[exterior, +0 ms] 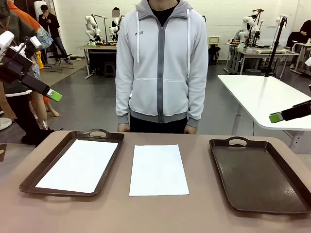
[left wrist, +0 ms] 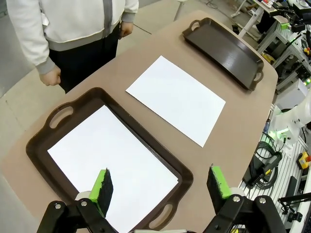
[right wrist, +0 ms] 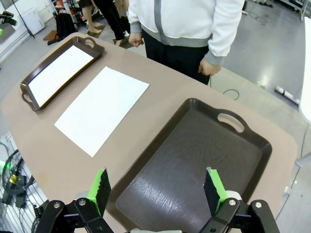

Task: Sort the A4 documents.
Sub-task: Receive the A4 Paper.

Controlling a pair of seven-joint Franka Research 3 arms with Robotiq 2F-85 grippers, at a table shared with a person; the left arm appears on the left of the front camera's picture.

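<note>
Tabletop: smooth, brown, rounded corners. Two dark brown handled trays are set toward its left and right edges. The left tray is lined by a thin stack of white paper sheets. The right tray is bare and faintly grained. Another sheet is laid flat mid-tabletop, apart from both trays, all four edges free. The left gripper is held wide, well clear of the tabletop and pointed at the left tray. The right gripper is likewise wide, pointed at the right tray. Nothing is gripped.

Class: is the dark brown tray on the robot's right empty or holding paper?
Empty. The right tray shows a bare dark floor in both the front and right wrist views; nothing lies in it.
</note>
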